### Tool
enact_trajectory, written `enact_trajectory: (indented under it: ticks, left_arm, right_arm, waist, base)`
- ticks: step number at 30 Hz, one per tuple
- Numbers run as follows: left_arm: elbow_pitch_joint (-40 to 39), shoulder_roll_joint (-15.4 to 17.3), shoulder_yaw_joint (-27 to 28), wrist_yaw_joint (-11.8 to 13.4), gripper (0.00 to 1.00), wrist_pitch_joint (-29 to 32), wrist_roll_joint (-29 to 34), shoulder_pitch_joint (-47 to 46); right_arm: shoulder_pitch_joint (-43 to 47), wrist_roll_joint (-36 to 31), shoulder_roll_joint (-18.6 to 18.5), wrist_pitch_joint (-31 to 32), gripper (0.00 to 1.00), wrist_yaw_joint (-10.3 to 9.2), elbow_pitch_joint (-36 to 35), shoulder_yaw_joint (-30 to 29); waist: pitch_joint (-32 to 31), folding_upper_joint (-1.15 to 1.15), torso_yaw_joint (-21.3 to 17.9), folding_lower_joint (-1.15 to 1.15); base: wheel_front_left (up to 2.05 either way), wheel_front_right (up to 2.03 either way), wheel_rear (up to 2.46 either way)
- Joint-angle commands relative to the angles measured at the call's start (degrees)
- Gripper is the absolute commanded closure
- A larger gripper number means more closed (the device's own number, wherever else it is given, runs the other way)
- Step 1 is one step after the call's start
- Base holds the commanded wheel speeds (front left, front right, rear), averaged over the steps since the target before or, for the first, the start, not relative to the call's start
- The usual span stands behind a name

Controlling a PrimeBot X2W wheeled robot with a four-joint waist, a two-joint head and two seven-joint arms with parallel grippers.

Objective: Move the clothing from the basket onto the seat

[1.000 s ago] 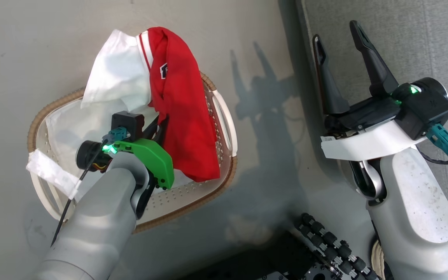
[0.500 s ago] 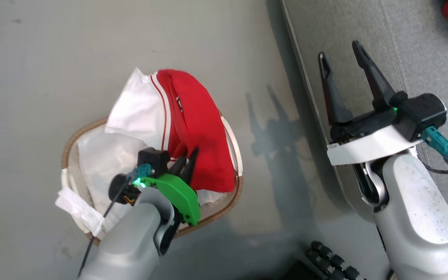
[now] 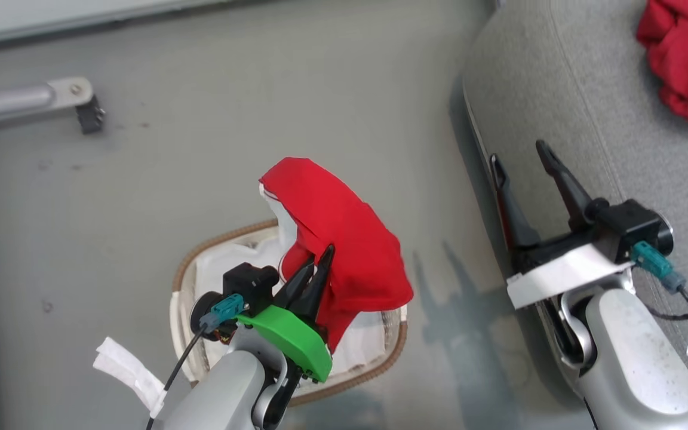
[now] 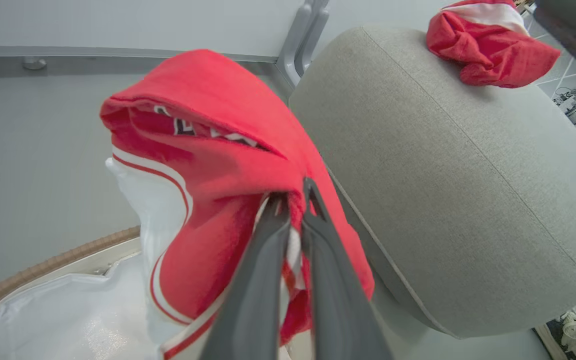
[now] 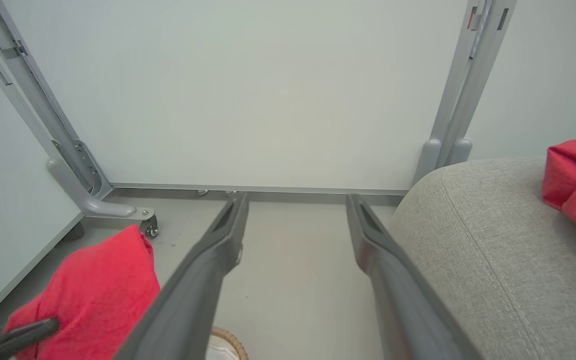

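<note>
Soft red clothing [image 3: 350,251] droops from the clamped left hand [image 3: 320,258] over the woven-rimmed basket [image 3: 224,236]; right hand [image 3: 517,152] gapes wide.

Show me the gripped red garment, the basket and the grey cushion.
red fabric garment [image 3: 344,236], head view, middle of cloth.
cream plastic laundry basket [image 3: 215,242], head view, brown rim.
grey fabric couch cushion [image 3: 589,119], head view, top surface.

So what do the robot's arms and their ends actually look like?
The forearms are pale grey shells. Each ends in a tool with two long, dark, tapering fingers: left tool, right tool. The left wrist wears a bright green cover, the right a white band. Both carry teal cable plugs.
</note>
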Motion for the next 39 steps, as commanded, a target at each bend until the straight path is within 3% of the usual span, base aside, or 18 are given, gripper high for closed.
enact_trajectory:
  ticks: [1, 11, 22, 33, 39]
  left_arm:
    - [-1.5, 0.2, 0.8, -0.1, 1.0, 0.0, 0.9, 1.5]
    - [-12.7, -0.5, 5.9, -0.1, 1.0, 0.0, 3.3, 5.1]
    - [-18.6, -1.2, 8.3, -0.1, 1.0, 0.0, 4.8, 5.5]
    - [-18.9, -1.7, 7.8, -0.1, 1.0, 0.0, 5.0, 7.0]
    - [-19.0, -1.9, 6.7, -0.1, 1.0, 0.0, 4.4, 7.5]
  right_arm:
    - [1.6, 0.4, -0.4, -0.3, 0.0, -0.08, 0.4, 0.1]
    - [7.8, 0.9, 0.0, -0.3, 0.0, -0.08, 2.1, 0.9]
    - [12.6, 1.7, 0.5, -0.3, 0.0, -0.08, 2.7, 3.7]
    - [6.7, -3.3, -0.7, -0.3, 0.0, -0.08, -2.6, 21.3]
    - [1.3, -8.3, 1.1, -0.3, 0.0, -0.08, 1.3, 24.2]
  waist:
    - [-7.2, 0.0, 4.2, 0.0]
    - [-14.8, 0.0, 6.0, 0.0]
    - [-19.6, 0.0, 6.9, 0.0]
    - [-21.3, 0.0, 7.8, 0.0]
    - [-21.3, 0.0, 8.8, 0.0]
  base:
    - [0.0, 0.0, 0.0]
    - [0.0, 0.0, 0.0]
    - [0.0, 0.0, 0.0]
    - [0.0, 0.0, 0.0]
    - [0.0, 0.0, 0.0]
